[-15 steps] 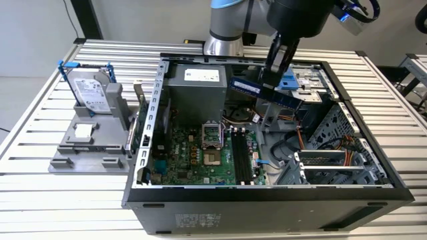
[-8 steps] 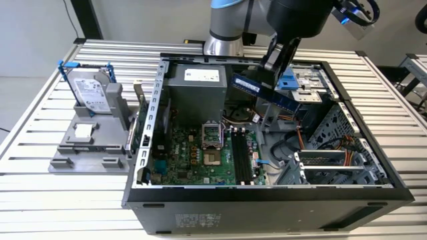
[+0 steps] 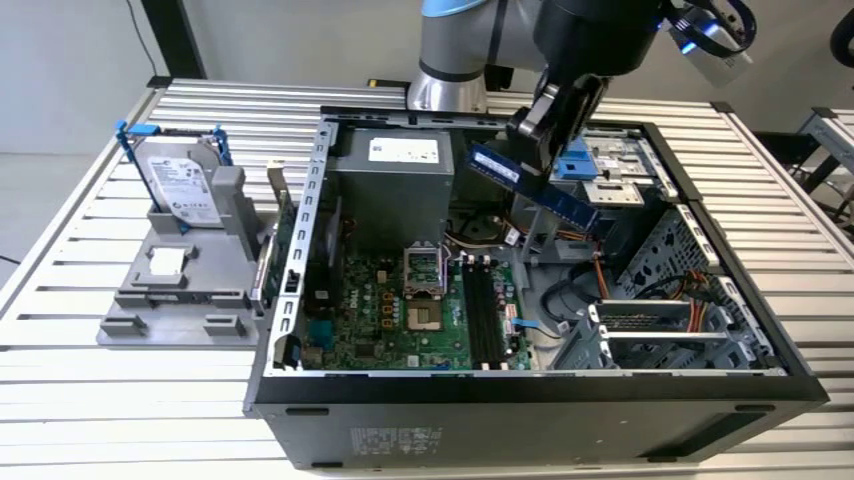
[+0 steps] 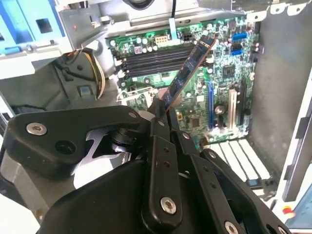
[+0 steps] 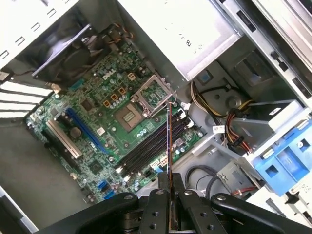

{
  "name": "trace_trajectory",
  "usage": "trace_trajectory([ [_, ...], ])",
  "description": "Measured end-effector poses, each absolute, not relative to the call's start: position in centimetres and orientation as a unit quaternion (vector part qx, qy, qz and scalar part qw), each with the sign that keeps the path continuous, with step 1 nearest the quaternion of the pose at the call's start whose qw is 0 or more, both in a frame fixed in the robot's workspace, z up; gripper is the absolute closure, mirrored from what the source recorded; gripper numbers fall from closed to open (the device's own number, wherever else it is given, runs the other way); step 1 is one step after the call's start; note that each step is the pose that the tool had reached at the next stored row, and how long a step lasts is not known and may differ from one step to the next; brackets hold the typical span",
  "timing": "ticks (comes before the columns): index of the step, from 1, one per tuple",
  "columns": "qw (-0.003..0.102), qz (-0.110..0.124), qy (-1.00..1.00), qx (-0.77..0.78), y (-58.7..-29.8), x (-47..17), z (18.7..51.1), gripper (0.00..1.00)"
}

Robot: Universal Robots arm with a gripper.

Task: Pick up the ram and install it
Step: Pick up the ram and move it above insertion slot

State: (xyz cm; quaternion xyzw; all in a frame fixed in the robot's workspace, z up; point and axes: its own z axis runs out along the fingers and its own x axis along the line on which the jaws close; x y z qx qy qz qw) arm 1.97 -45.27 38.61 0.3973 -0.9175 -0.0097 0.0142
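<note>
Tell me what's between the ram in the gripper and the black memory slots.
Nothing but air: in the second wrist view the ram, clamped in the gripper, hangs clear above the black memory slots.

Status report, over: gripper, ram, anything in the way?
Gripper shut on ram. Ram tilted in air above open case, not seated. Black slots below look free; no obstacle seen.

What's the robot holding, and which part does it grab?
The pincer holds the ram, pinched by its flat faces; where along the stick cannot be told.
</note>
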Motion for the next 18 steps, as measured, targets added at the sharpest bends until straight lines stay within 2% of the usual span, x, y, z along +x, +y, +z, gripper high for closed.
trace_trajectory([
  [18,0.012,-0.012,-0.97,0.242,-45.27,1.97,38.58,1.0],
])
